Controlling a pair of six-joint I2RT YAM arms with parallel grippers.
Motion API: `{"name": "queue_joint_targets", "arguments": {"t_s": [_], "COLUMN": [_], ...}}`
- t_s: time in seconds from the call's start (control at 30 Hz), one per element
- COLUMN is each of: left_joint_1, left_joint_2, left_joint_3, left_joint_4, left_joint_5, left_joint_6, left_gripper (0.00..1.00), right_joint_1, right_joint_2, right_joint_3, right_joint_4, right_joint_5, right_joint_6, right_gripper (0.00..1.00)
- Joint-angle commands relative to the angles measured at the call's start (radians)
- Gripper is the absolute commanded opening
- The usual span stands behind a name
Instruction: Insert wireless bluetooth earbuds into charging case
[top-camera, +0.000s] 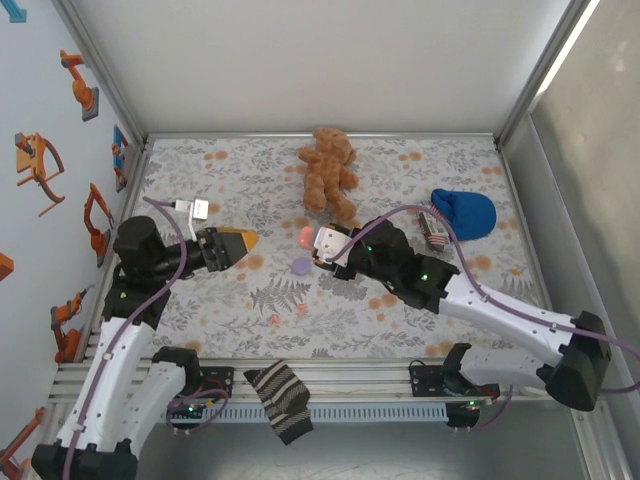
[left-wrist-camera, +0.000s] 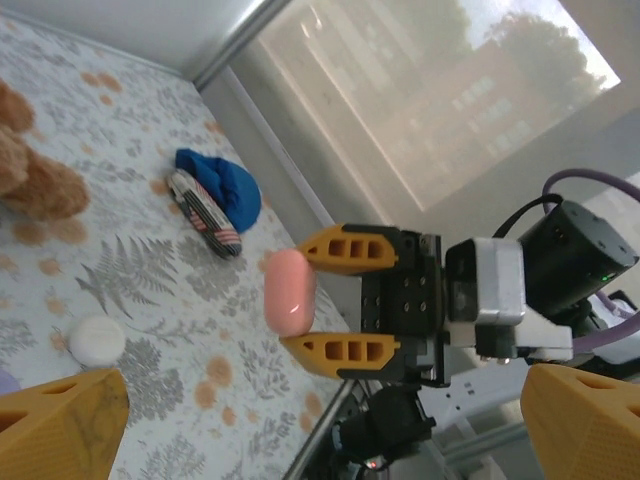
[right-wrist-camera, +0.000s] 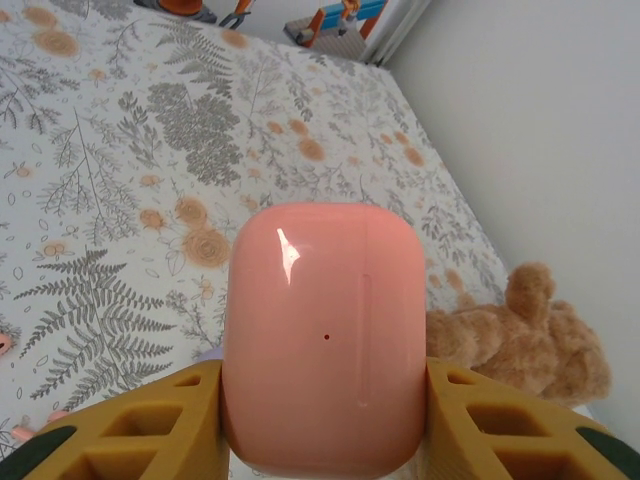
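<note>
My right gripper (top-camera: 312, 240) is shut on the salmon-pink charging case (top-camera: 306, 238), which it holds above the middle of the table. In the right wrist view the case (right-wrist-camera: 325, 335) looks closed and sits between both orange fingers (right-wrist-camera: 140, 435), its broad face toward the camera. The left wrist view looks at the case (left-wrist-camera: 290, 290) side-on in those jaws. My left gripper (top-camera: 244, 243) hovers just left of it, open and holding nothing. Two tiny reddish earbuds (top-camera: 272, 319) (top-camera: 301, 309) lie on the cloth nearer the arm bases.
A purple disc (top-camera: 300, 266) lies just under the case, and a white disc (left-wrist-camera: 97, 340) lies on the cloth nearby. A teddy bear (top-camera: 328, 170) is at the back, a blue cap (top-camera: 465, 212) and striped item (top-camera: 435, 230) at the right, and a sock (top-camera: 280, 400) hangs over the front rail.
</note>
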Motion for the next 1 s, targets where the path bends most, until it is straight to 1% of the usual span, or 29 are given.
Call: {"name": "queue_joint_targets", "arguments": {"t_s": [0.0,0.17,0.37,0.53,0.77,0.83,0.97], "left_joint_1": [-0.077,-0.186,-0.27,-0.346,-0.391,-0.402,-0.417], "left_joint_2": [0.032,0.1,0.2,0.27,0.358,0.372,0.394], "left_joint_3": [0.017,0.03,0.077,0.095,0.128,0.141,0.152], "left_joint_4": [0.068,0.134,0.119,0.145,0.158,0.148,0.141], "left_joint_5": [0.006,-0.03,-0.045,-0.08,-0.09,-0.092,-0.09], "left_joint_6": [-0.023,-0.017,-0.013,-0.004,0.0,0.009,0.017], "left_gripper": [0.98,0.94,0.89,0.85,0.76,0.73,0.69], "right_joint_1": [-0.003,-0.004,-0.002,-0.002,-0.002,-0.003,-0.002], "right_joint_2": [-0.058,-0.092,-0.097,-0.096,-0.1,-0.101,-0.102], "right_joint_3": [0.01,0.038,0.051,0.055,0.054,0.053,0.052], "right_joint_4": [-0.039,-0.093,-0.091,-0.076,-0.076,-0.076,-0.079], "right_joint_5": [0.015,-0.018,-0.036,-0.052,-0.057,-0.055,-0.051], "right_joint_6": [-0.021,-0.008,-0.006,-0.002,0.009,0.014,0.017], "right_gripper": [0.43,0.43,0.43,0.42,0.42,0.42,0.42]}}
